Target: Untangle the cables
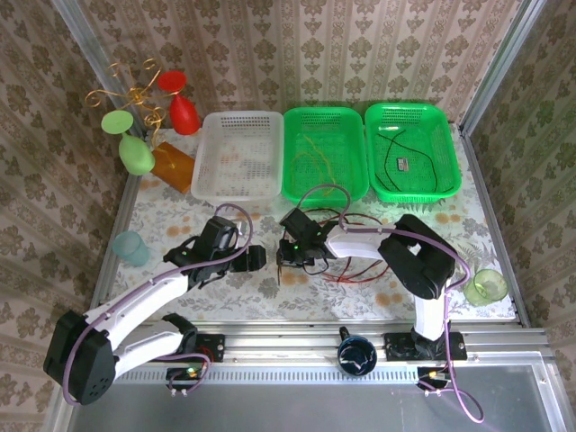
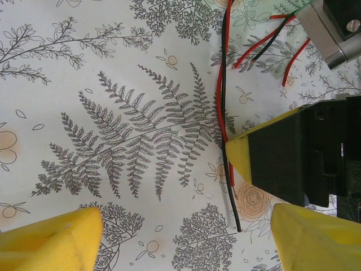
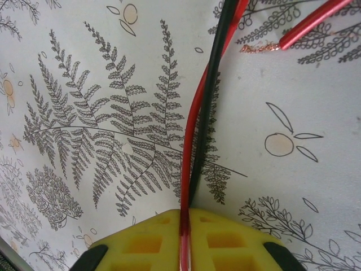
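While the right gripper (image 3: pixel 185 237) clamps the red and black cables (image 3: pixel 204 113) at the middle of the table (image 3: pixel 316 186), the left gripper (image 2: pixel 183 226) hangs open just left, likely needing to take one strand and pull it free.

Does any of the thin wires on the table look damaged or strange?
Yes. In the right wrist view one red wire ends in bare copper strands, frayed and splayed on the tablecloth. The red and black cables held in the right pincer look intact.
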